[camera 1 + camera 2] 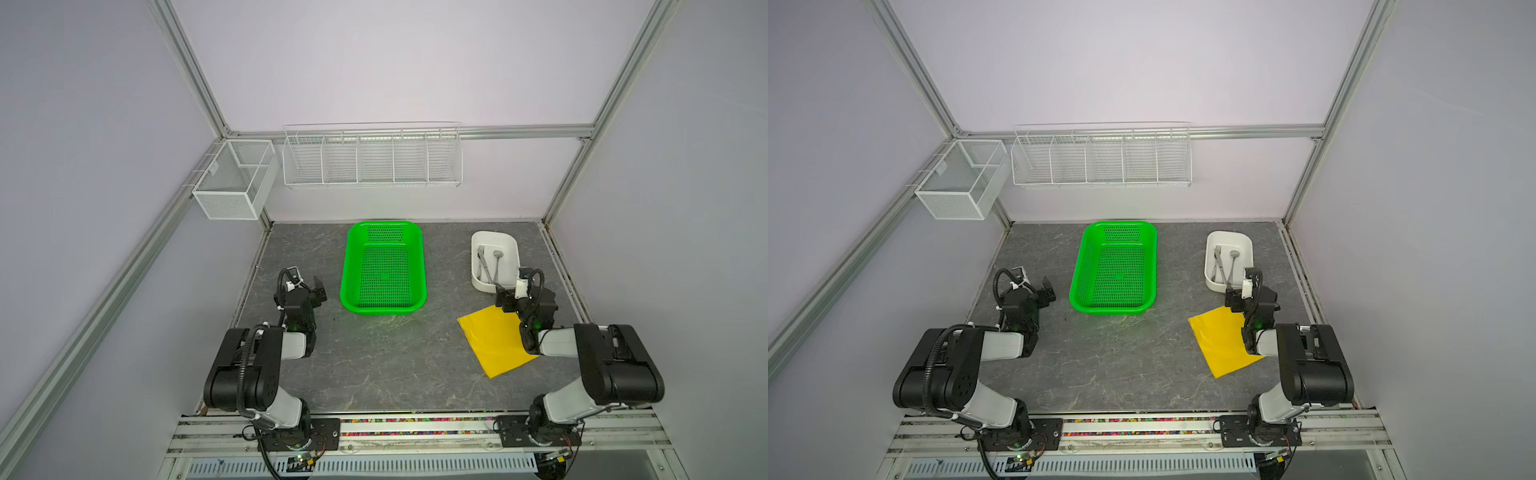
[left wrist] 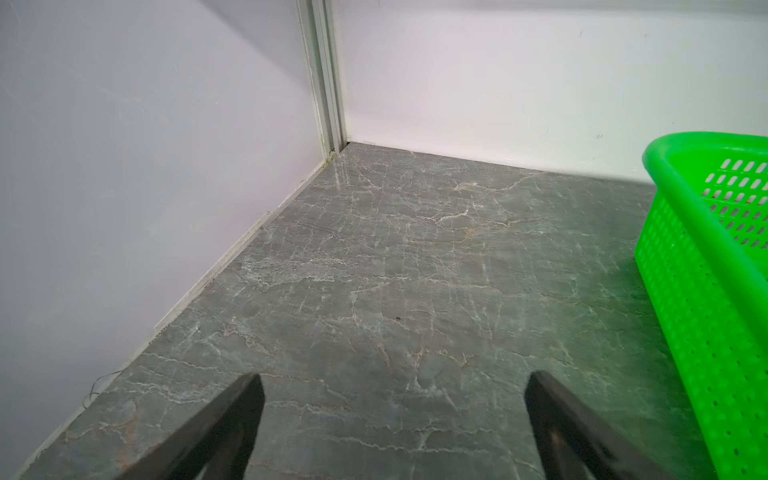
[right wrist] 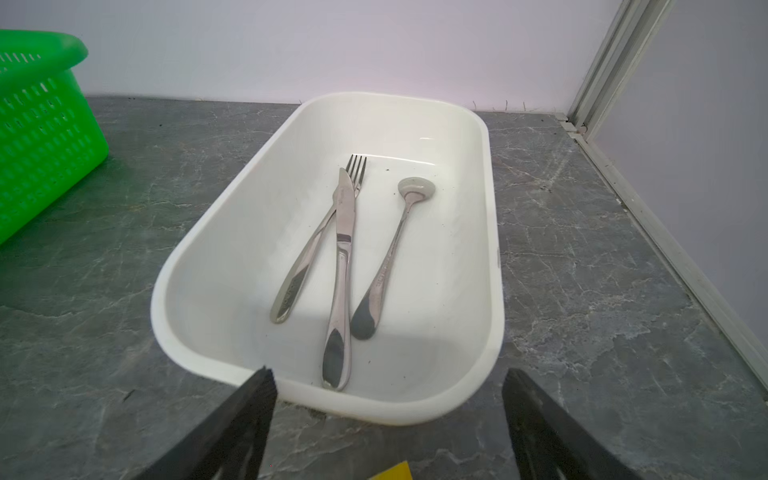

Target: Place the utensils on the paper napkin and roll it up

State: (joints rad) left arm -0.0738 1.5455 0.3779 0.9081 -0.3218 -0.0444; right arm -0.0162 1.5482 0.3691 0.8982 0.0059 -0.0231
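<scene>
The utensils lie inside a white tub (image 3: 158, 299) at the back right: a fork (image 3: 320, 232), a knife (image 3: 340, 270) crossing over it, and a spoon (image 3: 386, 266) beside them, seen small in both top views (image 1: 486, 262) (image 1: 1223, 262). The paper napkin (image 1: 490, 340) (image 1: 1219, 345) is a yellow sheet lying flat in front of the tub, partly hidden under my right arm; one corner (image 3: 392, 471) shows in the right wrist view. My right gripper (image 3: 388, 372) (image 1: 505, 301) hangs open just short of the tub's near rim, holding nothing. My left gripper (image 2: 395, 376) (image 1: 318, 289) is open over bare table.
A green perforated basket (image 1: 345, 270) (image 2: 706, 232) (image 3: 41, 45) stands at the middle back, between the arms. A white wire rack (image 1: 372, 158) and a mesh box (image 1: 232, 183) hang on the walls above the table. Enclosure walls and metal posts border the grey marbled tabletop (image 1: 395, 361).
</scene>
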